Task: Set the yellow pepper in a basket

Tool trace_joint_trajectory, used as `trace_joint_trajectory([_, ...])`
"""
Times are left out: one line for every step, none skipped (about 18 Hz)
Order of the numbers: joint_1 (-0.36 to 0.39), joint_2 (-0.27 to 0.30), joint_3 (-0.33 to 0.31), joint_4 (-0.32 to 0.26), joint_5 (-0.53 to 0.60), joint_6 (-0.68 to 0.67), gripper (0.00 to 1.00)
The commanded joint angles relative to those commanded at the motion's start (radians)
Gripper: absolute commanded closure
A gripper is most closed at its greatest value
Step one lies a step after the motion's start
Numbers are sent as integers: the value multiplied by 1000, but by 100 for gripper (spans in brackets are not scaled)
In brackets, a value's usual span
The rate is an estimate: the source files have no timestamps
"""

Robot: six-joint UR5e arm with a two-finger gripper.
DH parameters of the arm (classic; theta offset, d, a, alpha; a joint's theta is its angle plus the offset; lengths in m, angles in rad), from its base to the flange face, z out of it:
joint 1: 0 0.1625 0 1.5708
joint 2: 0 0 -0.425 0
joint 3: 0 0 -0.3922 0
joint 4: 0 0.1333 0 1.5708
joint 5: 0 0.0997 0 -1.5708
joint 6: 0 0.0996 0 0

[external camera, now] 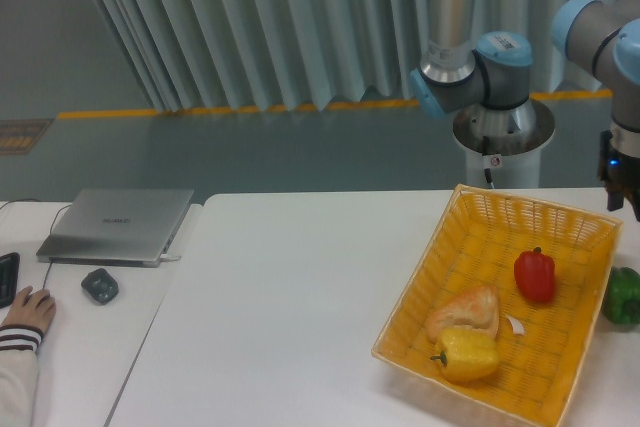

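The yellow pepper [467,354] lies on its side inside the yellow-orange woven basket [415,287], near the basket's front left corner. My gripper [626,195] is at the far right edge of the view, above the basket's back right corner and well away from the yellow pepper. The frame edge cuts most of it off, so I cannot tell whether it is open or shut. Nothing shows in it.
A tan bread roll [465,311] touches the yellow pepper's far side, and a red pepper [535,275] sits further right in the basket. A green pepper [623,295] lies on the table right of the basket. A laptop [118,224], a mouse [99,285] and a person's hand [25,309] are at far left.
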Motion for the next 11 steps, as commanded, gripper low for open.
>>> trace_joint_trajectory([0,-2,0,0,-5,0,0])
trace_joint_trajectory([0,-5,0,0,-6,0,0])
trace_joint_trajectory([-2,-6,-3,0,-12,0,0])
trace_joint_trajectory([-2,-9,-3,0,-35,5,0])
trace_joint_trajectory([-2,-9,-8,0,-61,6,0])
trace_joint_trajectory([-2,-9,-9,2,-74,6,0])
trace_joint_trajectory([-2,-9,-9,2,-74,6,0])
trace_joint_trajectory([-2,-11,-9,2,-75,6,0])
trace_joint_trajectory([-2,-11,-9,2,-75,6,0])
trace_joint_trajectory([0,-11,-9,2,-74,6,0])
trace_joint_trajectory([-2,-11,-9,2,-74,6,0])
